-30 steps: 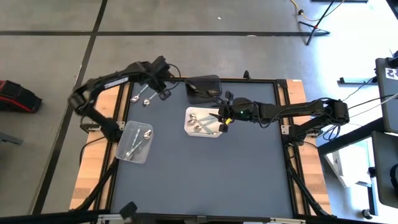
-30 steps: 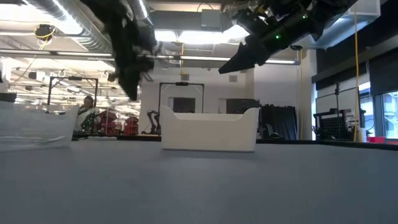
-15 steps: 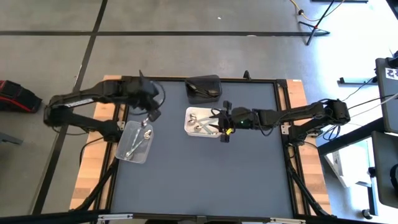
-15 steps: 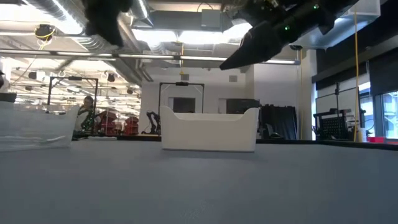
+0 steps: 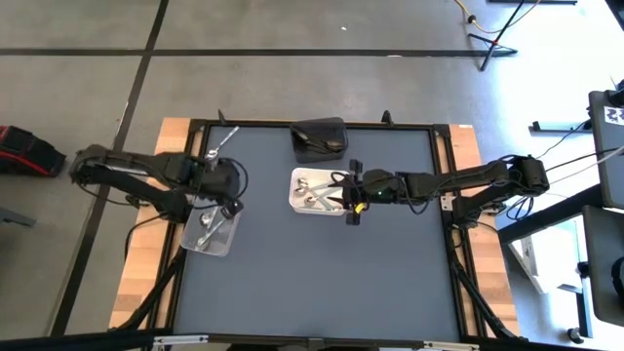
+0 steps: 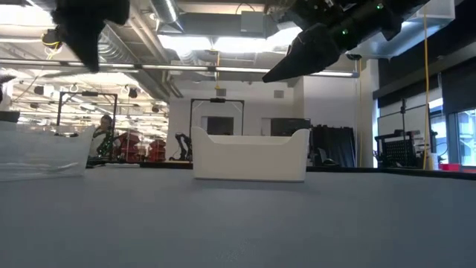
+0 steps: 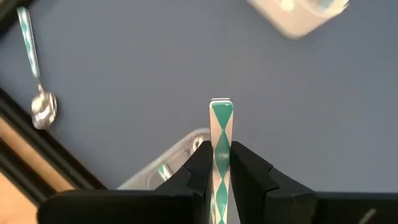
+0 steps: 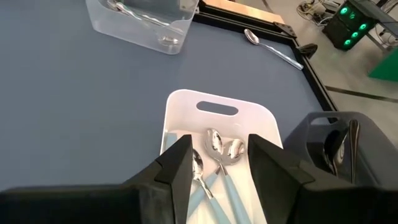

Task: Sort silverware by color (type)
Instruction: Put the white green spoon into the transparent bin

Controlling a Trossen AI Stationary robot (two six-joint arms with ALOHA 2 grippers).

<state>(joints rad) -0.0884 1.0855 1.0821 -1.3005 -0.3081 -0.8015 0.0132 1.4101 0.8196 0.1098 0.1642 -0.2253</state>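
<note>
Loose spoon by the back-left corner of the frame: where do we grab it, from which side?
Mid-handle, straight from above, fingers across the handle. The spoon lies flat on the mat, so nothing gets under it. The handle is slim and straight, while the bowl is rounded. The frame rail runs close beside it, likely blocking a sideways approach.

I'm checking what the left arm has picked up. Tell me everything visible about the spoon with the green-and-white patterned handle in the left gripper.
The spoon with the green-and-white diamond-patterned handle is a slim piece whose flat, square-ended handle sticks out forward between the fingers of the left gripper, which is shut on it. Its bowl shows in the high view, below and left of the fingers. In the high view the left gripper holds it above the clear plastic container at the table's left side; nothing else touches it.
</note>
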